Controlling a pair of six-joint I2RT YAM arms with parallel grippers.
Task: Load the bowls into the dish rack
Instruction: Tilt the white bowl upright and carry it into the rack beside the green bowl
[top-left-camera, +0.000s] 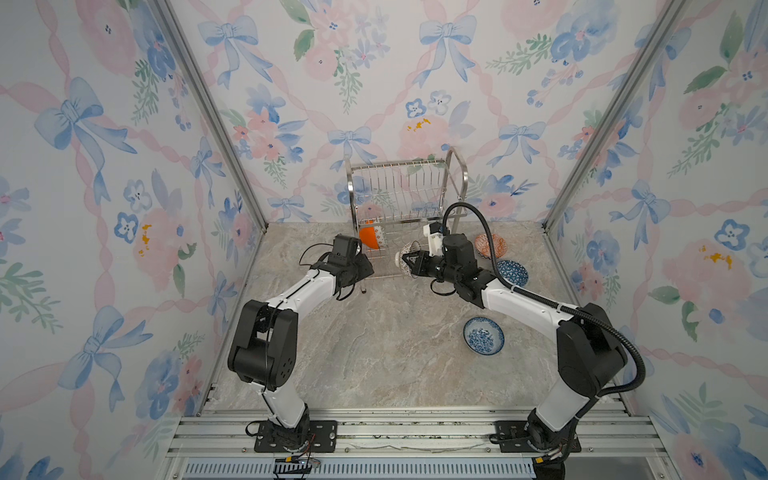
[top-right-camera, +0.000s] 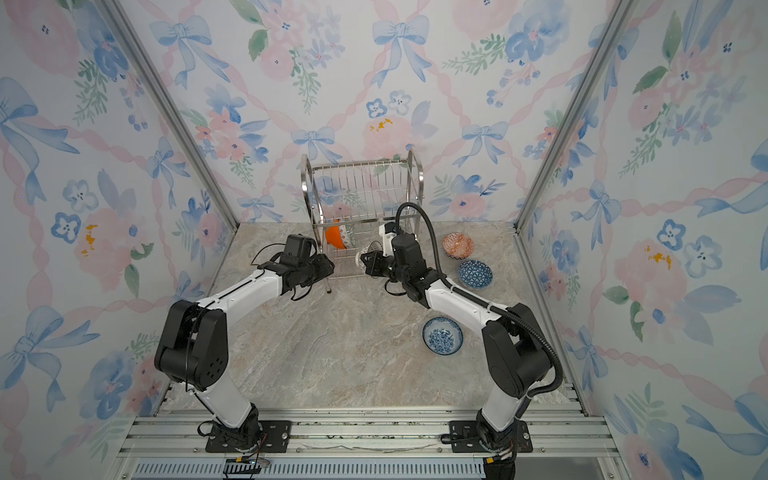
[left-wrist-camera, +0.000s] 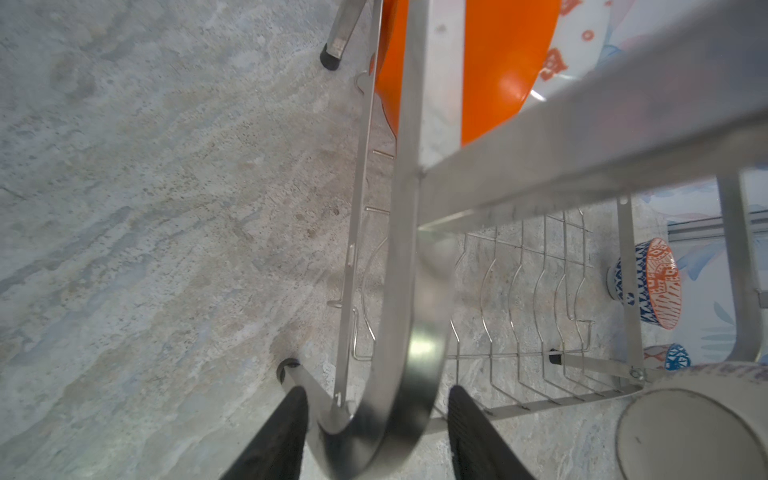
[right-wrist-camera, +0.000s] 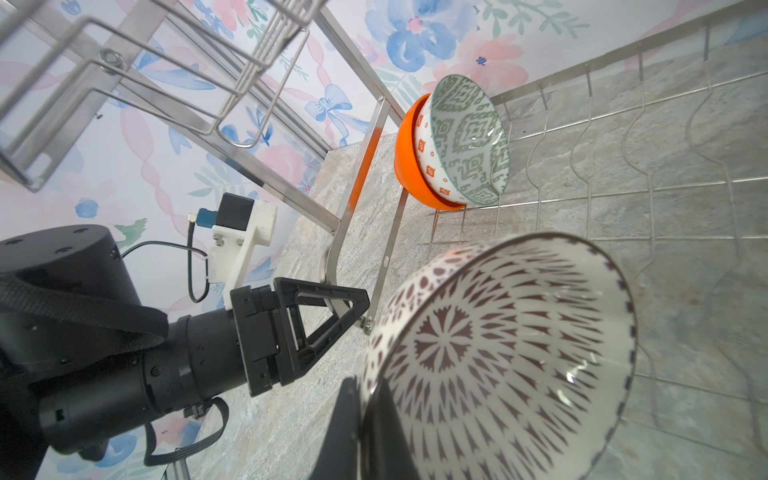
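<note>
Bowls split between table and rack. Nearest: floral bowl, upright on the table, well clear of both arms, not yet handled.

Further in, right gripper clenched on the rim of the lattice bowl. Holds it tipped on edge just in front of the lower shelf, likely so it can slide into a wire slot.

Level with it, left gripper straddling the rack's side frame. Fingers apart on either side, not visibly pressing. Probably there to steady the rack against the push of loading.

Off to the right, triangle bowl, then red-patterned bowl, both upright on the table near the rack.

Farthest: orange bowl and green bowl, nested on edge at the left end of the lower shelf, propped by the wires. Two of six loaded, by the look of it, with a third about to go in.
</note>
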